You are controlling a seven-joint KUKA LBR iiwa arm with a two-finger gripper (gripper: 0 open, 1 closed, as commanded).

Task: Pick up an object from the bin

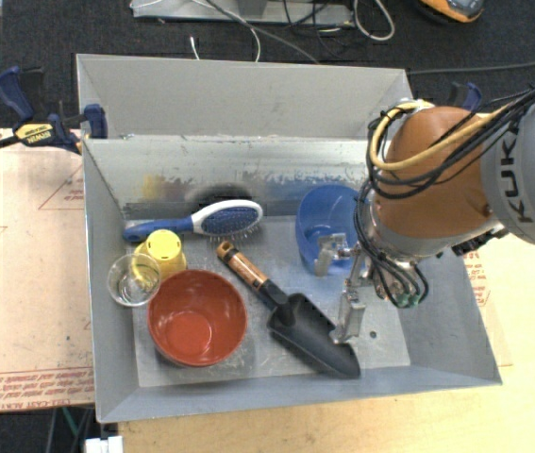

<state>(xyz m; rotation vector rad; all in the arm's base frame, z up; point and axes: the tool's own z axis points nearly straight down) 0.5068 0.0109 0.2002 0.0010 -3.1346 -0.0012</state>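
Your tool (350,325) is down low in the right half of the bin (427,343), its tip at the right edge of the black scoop (309,336); touching or just beside, you can't tell. Tool apart or together: can't tell either. The scoop lies diagonally, its copper handle pointing up-left toward the blue hairbrush (212,222) and its blade near the front wall. A blue cup (319,217) sits behind the tool. On the left a red bowl (197,317) touches a clear glass (133,279), with a yellow cup (163,247) just behind.
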